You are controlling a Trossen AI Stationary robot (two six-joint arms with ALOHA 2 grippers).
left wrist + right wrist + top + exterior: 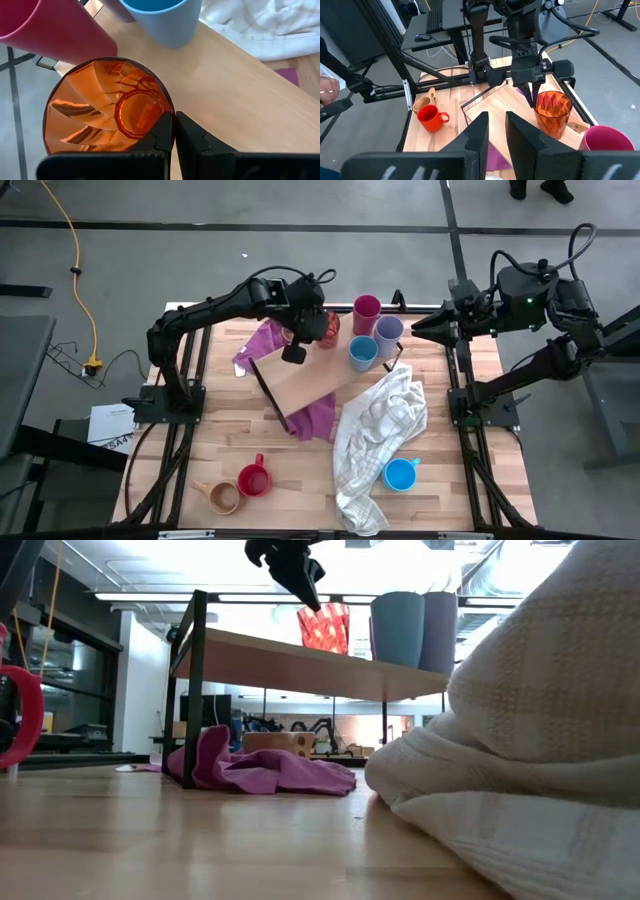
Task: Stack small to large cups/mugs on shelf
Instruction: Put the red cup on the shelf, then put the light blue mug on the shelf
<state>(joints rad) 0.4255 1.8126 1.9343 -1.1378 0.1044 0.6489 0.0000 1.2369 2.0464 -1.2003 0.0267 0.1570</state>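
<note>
A: Where is the left pincer [306, 332] placed, and what is held by it?

B: It is seen at upper centre of the high view, over the shelf [305, 380]. Its fingers are pressed fully together at the rim of the orange cup [107, 107], with the wall between them. The cup is gripped by its rim and held at the shelf.

A: Why would a closed pincer be kept there?

B: Probably so the cup can be placed or steadied, though that is only a judgement.

A: And the other cups?

B: A magenta cup [366, 313], a lavender cup [388, 334] and a light-blue cup [362, 353] are grouped at the shelf's upper right end, just beside the orange one. None is nested yet, so the stacking is judged barely begun. A red mug [254, 479] and a tan mug [222, 497] are left on the surface [300, 480] at lower left, and a blue cup [400, 474] lies by the towel [375, 430].

A: The right pincer [416, 330]?

B: It is parked at the upper right, partly open and empty.
</note>
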